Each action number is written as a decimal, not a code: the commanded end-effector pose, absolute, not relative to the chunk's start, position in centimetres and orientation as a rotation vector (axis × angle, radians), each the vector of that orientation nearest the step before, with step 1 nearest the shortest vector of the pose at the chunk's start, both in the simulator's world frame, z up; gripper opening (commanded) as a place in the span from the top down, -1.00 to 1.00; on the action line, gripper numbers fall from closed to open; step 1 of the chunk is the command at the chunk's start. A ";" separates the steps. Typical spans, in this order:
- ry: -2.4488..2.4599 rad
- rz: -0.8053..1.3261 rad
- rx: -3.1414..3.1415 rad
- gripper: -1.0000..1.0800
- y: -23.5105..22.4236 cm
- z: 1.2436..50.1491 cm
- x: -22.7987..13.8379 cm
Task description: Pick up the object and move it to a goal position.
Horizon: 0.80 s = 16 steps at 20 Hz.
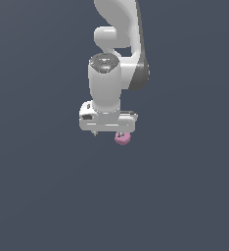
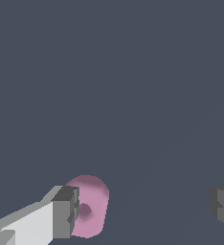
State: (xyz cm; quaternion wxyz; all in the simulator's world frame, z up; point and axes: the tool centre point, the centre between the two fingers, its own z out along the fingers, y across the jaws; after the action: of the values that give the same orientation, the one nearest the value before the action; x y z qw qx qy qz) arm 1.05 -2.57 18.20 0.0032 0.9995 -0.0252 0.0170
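Plain slate-grey ground fills both views. Spread wide, the gripper (image 2: 145, 208) hangs over the pink object (image 2: 91, 206), which sits just beside one finger (image 2: 66, 212), well apart from the other. Closing off-centre would likely shove or roll the rounded lump away.

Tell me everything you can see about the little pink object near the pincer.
The pink object is tiny, rounded and lumpy, matte and smooth-looking, with a small dark hollow in one face. In the wrist view it sits right against one finger of the open pincer, while the other finger stands well apart from it. In the exterior view it pokes out just beneath the pincer's white body. Whether it rests on the grey surface cannot be told.
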 end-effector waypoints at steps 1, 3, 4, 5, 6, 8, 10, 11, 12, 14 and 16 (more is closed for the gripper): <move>-0.079 0.053 3.134 -0.92 -2.6 18.2 1.0; -0.081 0.053 3.135 -0.92 -2.7 18.2 1.0; -0.084 0.052 3.136 -0.92 -2.9 18.1 1.0; -0.088 0.050 3.138 -0.92 -3.2 18.1 1.0; -0.093 0.049 3.140 -0.92 -3.6 18.0 1.0; -0.099 0.047 3.143 -0.92 -4.3 18.0 1.0; -0.100 0.046 3.145 -0.92 -4.6 18.0 1.0; -0.100 0.046 3.145 -0.92 -4.7 18.1 1.0; -0.099 0.047 3.145 -0.92 -4.7 18.1 1.0; -0.100 0.046 3.144 -0.92 -4.5 18.0 1.0; -0.107 0.045 3.144 -0.92 -4.3 17.8 0.9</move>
State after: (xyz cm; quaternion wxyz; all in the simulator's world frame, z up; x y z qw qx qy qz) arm 0.95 -4.49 17.94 -0.0023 0.9993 -0.0334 0.0149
